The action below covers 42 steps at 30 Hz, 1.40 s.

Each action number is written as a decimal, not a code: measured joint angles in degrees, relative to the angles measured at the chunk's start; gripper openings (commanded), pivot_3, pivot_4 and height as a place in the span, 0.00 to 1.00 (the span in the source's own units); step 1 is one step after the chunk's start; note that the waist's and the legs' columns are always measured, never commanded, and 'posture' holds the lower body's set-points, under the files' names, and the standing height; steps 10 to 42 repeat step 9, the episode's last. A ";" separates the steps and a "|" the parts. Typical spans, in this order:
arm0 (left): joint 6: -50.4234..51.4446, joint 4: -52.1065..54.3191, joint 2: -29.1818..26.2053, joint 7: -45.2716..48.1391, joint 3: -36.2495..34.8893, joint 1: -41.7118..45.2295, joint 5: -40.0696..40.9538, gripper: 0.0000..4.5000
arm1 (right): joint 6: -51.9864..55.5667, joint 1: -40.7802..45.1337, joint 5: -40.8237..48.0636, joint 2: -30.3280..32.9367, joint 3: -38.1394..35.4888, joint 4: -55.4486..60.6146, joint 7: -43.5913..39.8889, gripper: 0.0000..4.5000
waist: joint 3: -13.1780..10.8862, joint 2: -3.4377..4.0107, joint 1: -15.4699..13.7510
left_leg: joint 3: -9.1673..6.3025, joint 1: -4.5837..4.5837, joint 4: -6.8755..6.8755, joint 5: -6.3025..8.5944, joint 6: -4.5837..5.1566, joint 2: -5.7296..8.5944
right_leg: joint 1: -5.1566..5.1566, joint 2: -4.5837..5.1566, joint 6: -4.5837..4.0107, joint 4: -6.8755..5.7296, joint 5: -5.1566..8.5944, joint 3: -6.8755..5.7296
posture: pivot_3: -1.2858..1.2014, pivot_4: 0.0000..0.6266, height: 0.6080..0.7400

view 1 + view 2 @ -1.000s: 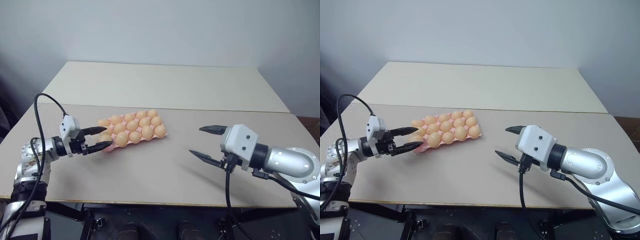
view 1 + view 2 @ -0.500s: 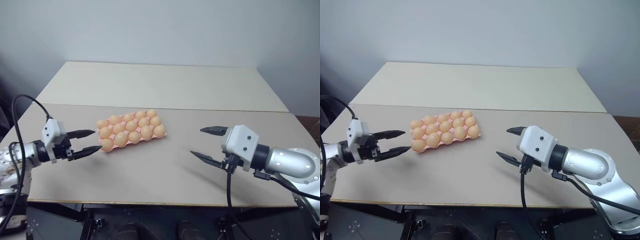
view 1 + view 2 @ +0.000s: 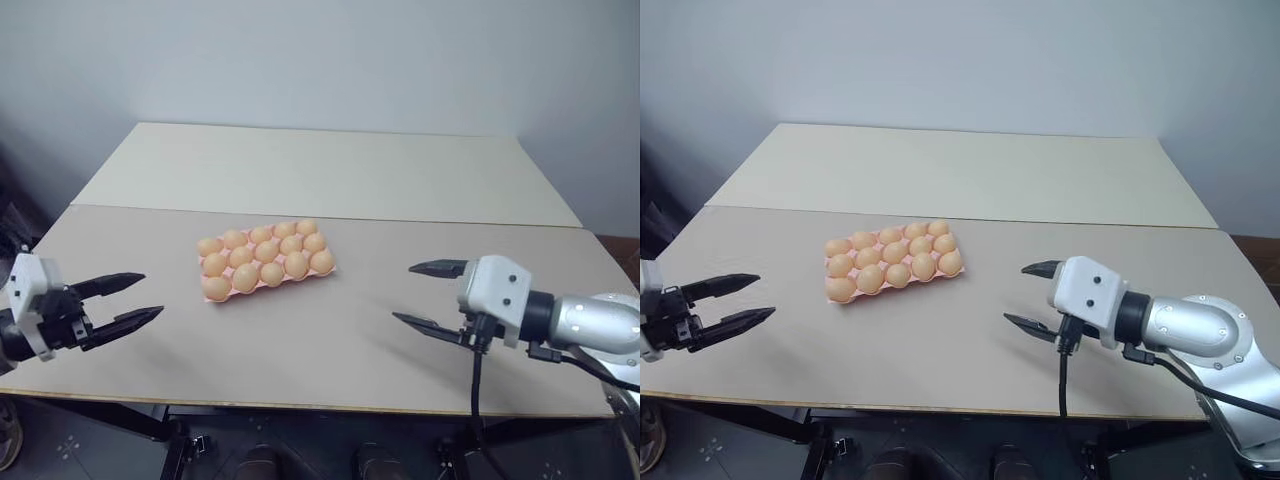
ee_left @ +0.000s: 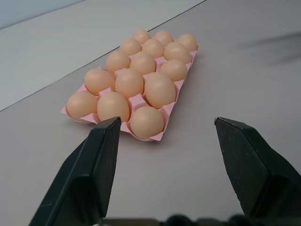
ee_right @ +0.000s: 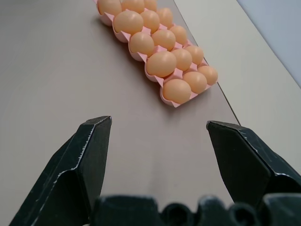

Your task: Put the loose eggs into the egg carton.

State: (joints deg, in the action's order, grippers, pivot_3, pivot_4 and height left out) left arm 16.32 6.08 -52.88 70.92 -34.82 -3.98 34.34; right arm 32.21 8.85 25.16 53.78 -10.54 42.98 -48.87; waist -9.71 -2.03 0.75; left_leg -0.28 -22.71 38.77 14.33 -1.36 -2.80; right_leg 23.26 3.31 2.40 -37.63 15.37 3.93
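Two grippers: both spread, both empty.
Left gripper (image 3: pixel 125 300): near the bench's (image 3: pixel 330 170) left front edge.
Carton (image 3: pixel 264 260): mid-bench, every visible cup holding eggs (image 3: pixel 247 277).
Right gripper (image 3: pixel 432 296): toward the right front.
Risk: a stray arm sweep could knock the carton and unseat eggs.

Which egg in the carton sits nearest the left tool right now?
The egg at the carton's front-left corner; it faces the open left tool, and every other egg lies farther away.
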 measured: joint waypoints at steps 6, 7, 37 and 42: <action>1.06 5.33 1.21 -2.24 -2.26 -3.12 1.54 0.76 | -2.47 -2.09 -0.25 1.87 -1.66 -3.34 -3.88 0.85 | 0.00 0.00 0.16 | 0.02 0.07 -0.02 0.00 0.00 -0.01 | -0.03 -0.01 0.00 -0.01 0.00 0.01 | 0.52 0.24 1.00; 1.09 5.73 1.68 -2.43 -2.26 -3.57 1.65 0.76 | -3.01 -2.07 -0.29 1.96 -1.67 -3.95 -4.28 0.85 | 0.00 0.00 0.28 | 0.03 0.09 -0.02 0.00 0.00 -0.01 | -0.04 -0.01 -0.01 -0.02 0.00 0.02 | 0.52 0.24 1.00; 1.38 6.07 1.93 -2.52 -2.28 -4.41 1.95 0.76 | -3.65 -2.01 -0.37 2.04 -1.67 -4.82 -4.86 0.85 | 0.00 0.00 0.35 | 0.04 0.09 -0.02 0.00 0.00 -0.01 | -0.03 -0.01 -0.01 -0.02 0.00 0.02 | 0.52 0.24 1.00; 1.38 6.07 1.93 -2.52 -2.28 -4.41 1.95 0.76 | -3.65 -2.01 -0.37 2.04 -1.67 -4.82 -4.86 0.85 | 0.00 0.00 0.35 | 0.04 0.09 -0.02 0.00 0.00 -0.01 | -0.03 -0.01 -0.01 -0.02 0.00 0.02 | 0.52 0.24 1.00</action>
